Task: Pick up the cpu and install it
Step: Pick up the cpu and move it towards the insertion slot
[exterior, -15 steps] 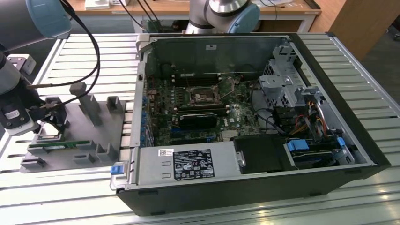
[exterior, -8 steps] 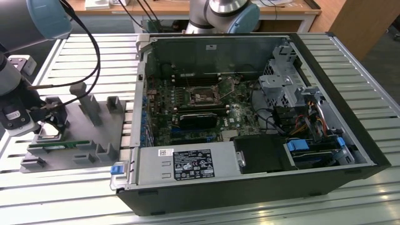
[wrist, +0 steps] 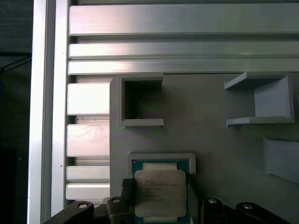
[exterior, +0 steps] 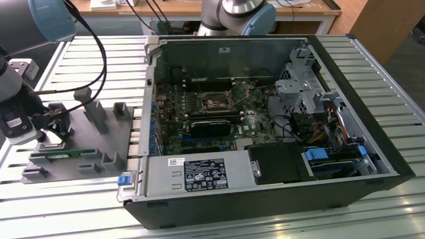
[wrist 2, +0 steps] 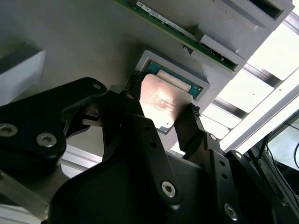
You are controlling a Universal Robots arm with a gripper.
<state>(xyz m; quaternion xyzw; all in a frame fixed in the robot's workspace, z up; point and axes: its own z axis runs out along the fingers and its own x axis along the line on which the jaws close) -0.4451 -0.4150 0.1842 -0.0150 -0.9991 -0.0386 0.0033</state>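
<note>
— Whereabouts of the cpu (wrist: 160, 193)?
— In its nest (wrist: 161, 157) on the grey tray (exterior: 99, 144), at 9 o'clock from the case (exterior: 265, 209) in the exterior view. Shiny face up.
— Jaws?
— Closing on the cpu: black fingers (wrist 2: 190, 130) astride two opposite edges, not yet pinching it, as seen in both wrist views.
— Lifted or seated?
— Seated. In the second wrist view, sits within the nest's rim.
— Gripper (exterior: 53, 124) itself?
— Hangs low over the tray's 9 o'clock end in the exterior view, a cable (exterior: 99, 55) looping up toward 12 o'clock.
— Anything close by?
— Green stick (exterior: 63, 154) in a tray slot, just at 6 o'clock from the gripper.
— And the socket (exterior: 216, 103)?
— On the board inside the case, well apart, toward 3 o'clock from the tray. Case and tray both on a slatted table (exterior: 371, 74).
</note>
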